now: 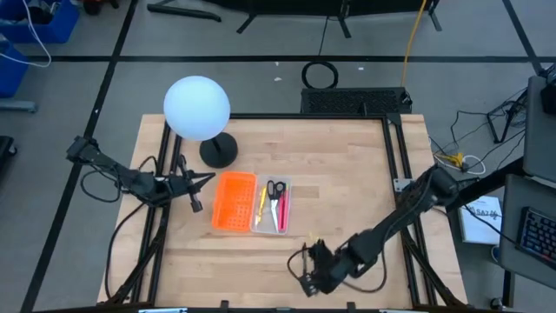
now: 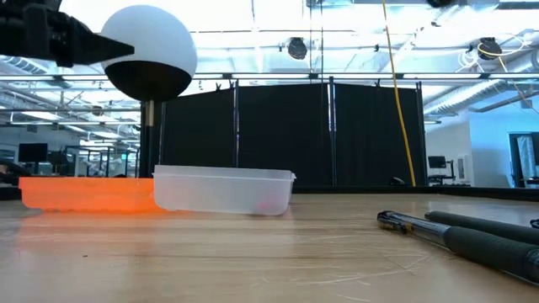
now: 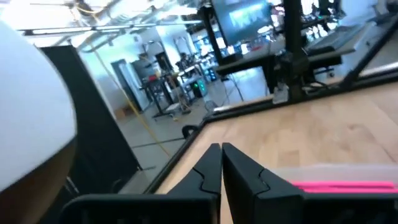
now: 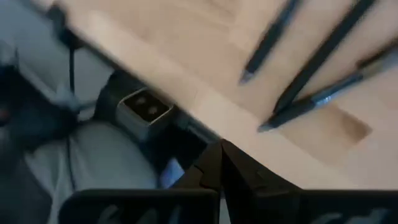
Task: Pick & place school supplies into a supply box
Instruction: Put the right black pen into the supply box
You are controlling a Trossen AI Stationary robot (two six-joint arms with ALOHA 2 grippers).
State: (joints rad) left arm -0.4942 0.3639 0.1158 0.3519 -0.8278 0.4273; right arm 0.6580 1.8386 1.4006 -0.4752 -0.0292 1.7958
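The supply box (image 1: 272, 207) is a clear shallow tray on the table's middle, seen side-on in the low view (image 2: 224, 190). In it lie black-handled scissors (image 1: 274, 190), a yellow pen (image 1: 261, 203) and a pink pen (image 1: 282, 212). Several dark pens (image 2: 459, 233) lie on the wood near the table's front edge, also in the right wrist view (image 4: 314, 59). My left gripper (image 1: 211, 176) hovers shut and level, left of the trays (image 3: 221, 152). My right gripper (image 1: 306, 280) is shut above the front edge (image 4: 221, 149), close to the dark pens.
An orange tray (image 1: 234, 202) stands against the supply box's left side. A lamp with a white globe (image 1: 197, 107) and black base (image 1: 218, 151) stands at the far left, just behind my left gripper. Bare wood lies right of the box.
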